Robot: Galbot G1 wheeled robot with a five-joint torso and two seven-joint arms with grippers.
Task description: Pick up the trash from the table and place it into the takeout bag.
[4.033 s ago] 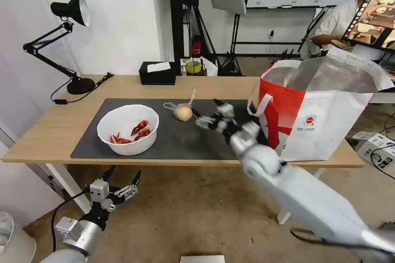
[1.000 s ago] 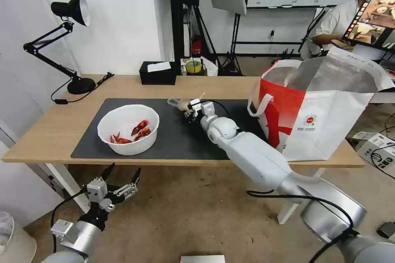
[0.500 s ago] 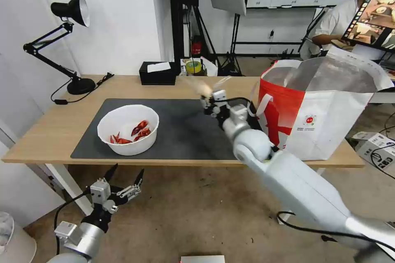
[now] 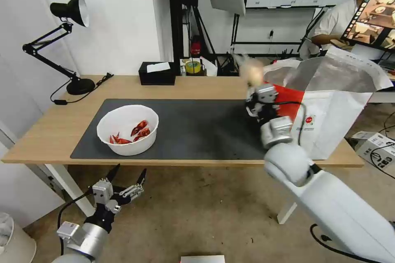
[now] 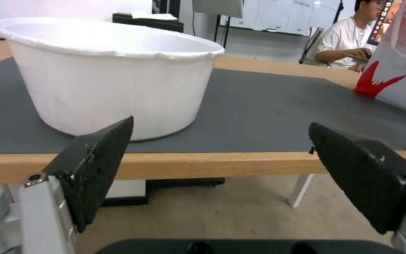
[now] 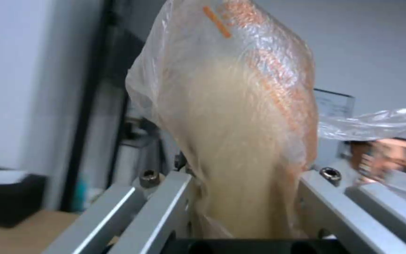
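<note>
My right gripper point(image 4: 256, 86) is raised beside the near left rim of the takeout bag point(image 4: 341, 111), shut on the knotted clear bag with a beige ball point(image 4: 252, 72). In the right wrist view that bag point(image 6: 240, 141) is squeezed between the two fingers point(image 6: 160, 208). A white bowl of red shells point(image 4: 127, 129) sits on the left of the dark mat point(image 4: 197, 131), and it looms close in the left wrist view point(image 5: 109, 74). My left gripper point(image 4: 123, 181) is open just in front of the table's front edge, on the near side of the bowl.
A black desk lamp point(image 4: 66, 37) stands at the table's back left corner. A black tissue box point(image 4: 157, 73) and a yellow tape roll point(image 4: 192, 66) sit along the back edge. A person sits at a screen behind the bag.
My right gripper closed on the knotted bag on the mat, lifted it and carried it right to the takeout bag's rim. The left arm has barely moved.
</note>
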